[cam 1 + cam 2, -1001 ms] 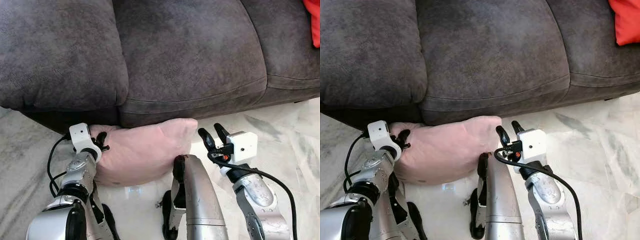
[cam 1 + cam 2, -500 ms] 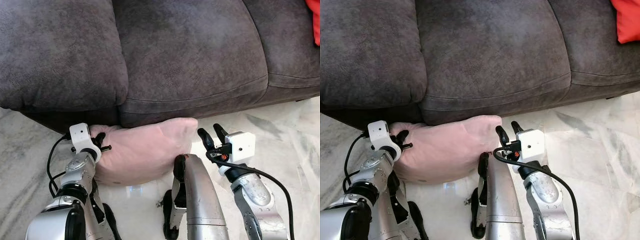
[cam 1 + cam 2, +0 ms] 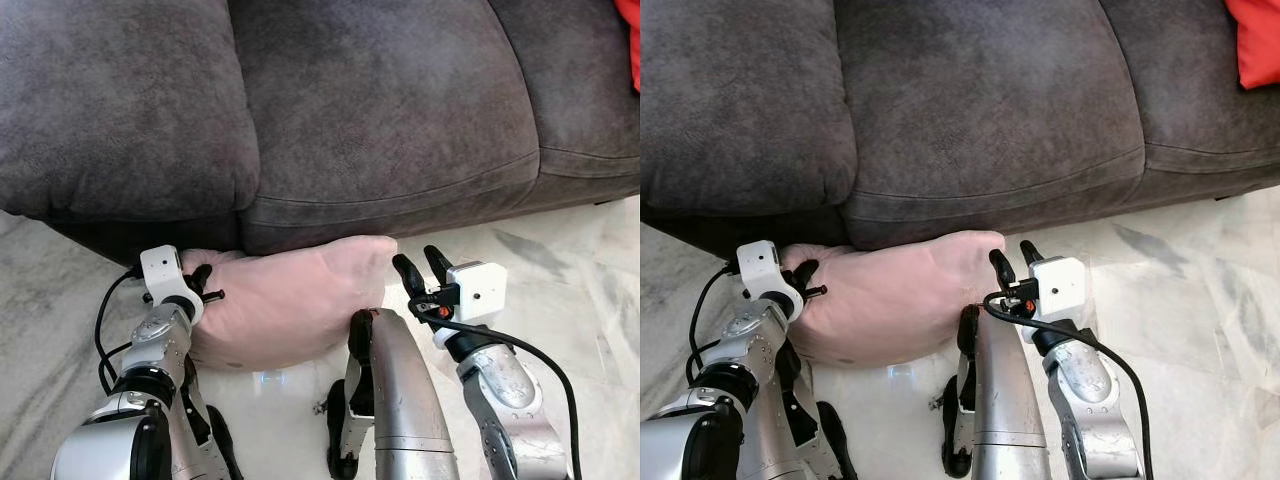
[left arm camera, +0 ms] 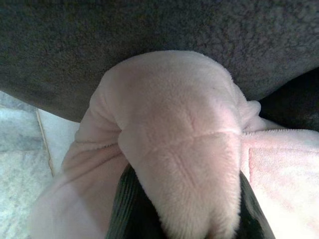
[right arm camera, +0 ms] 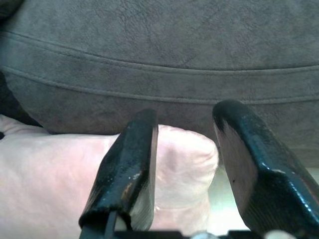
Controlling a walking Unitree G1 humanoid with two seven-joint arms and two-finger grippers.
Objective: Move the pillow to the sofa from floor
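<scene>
A pale pink pillow (image 3: 290, 300) lies on the marble floor, pressed against the front of the dark grey sofa (image 3: 380, 110). My left gripper (image 3: 200, 284) is at the pillow's left end; in the left wrist view a fold of the pink pillow (image 4: 179, 144) is pinched between its two black fingers. My right gripper (image 3: 421, 268) stands open just beside the pillow's right corner, and in the right wrist view that corner of the pillow (image 5: 184, 154) shows between the spread fingers (image 5: 129, 169).
The sofa's seat cushions fill the upper part of the eye views, with a red cushion (image 3: 1258, 40) at the far right. Pale marble floor (image 3: 560, 270) lies to the right. My own silver leg (image 3: 395, 400) stands between the arms.
My right gripper has crept a little to the left, nearer the pillow's right corner. The left gripper and pillow have stayed put.
</scene>
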